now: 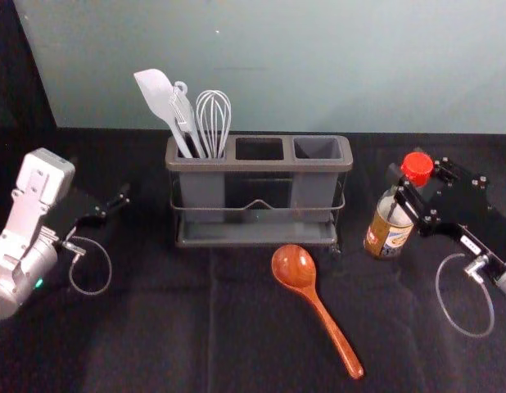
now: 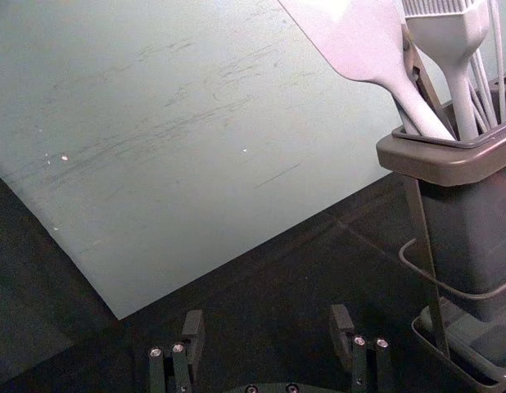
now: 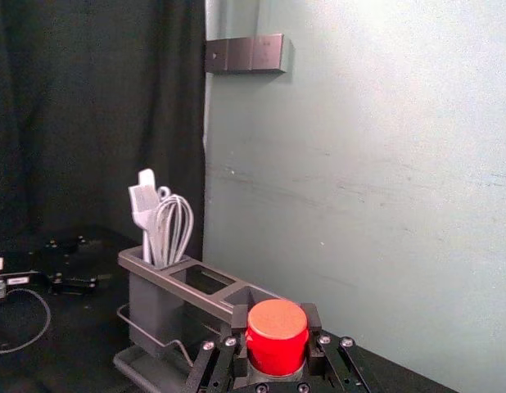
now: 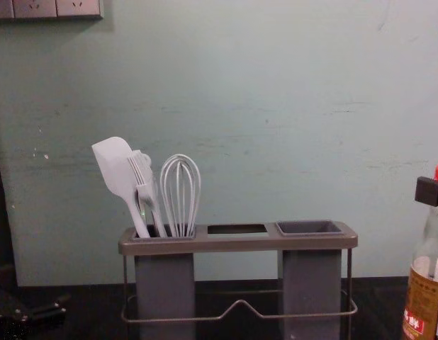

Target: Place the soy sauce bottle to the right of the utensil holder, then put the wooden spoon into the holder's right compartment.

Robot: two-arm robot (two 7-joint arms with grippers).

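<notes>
The soy sauce bottle (image 1: 387, 236), clear-walled with a round red cap and a brown-and-yellow label carrying white and red patches, is just right of the grey, brown-rimmed rectangular utensil holder (image 1: 261, 164). It leans in the head view, cap farther right than base; whether its base touches the black surface (image 1: 155, 336) I cannot tell. The right gripper (image 1: 410, 185) is closed around its neck, just under the cap. The glossy reddish-brown wooden spoon (image 1: 293, 267) lies in front of the holder, oval bowl toward it, slim handle slanting nearer and rightward. The holder's left compartment carries a pale spatula (image 1: 157, 92), a brush (image 1: 183, 113) and a wire whisk (image 1: 213, 119). The left gripper (image 1: 119, 202) hangs left of the holder, fingers spread apart.
</notes>
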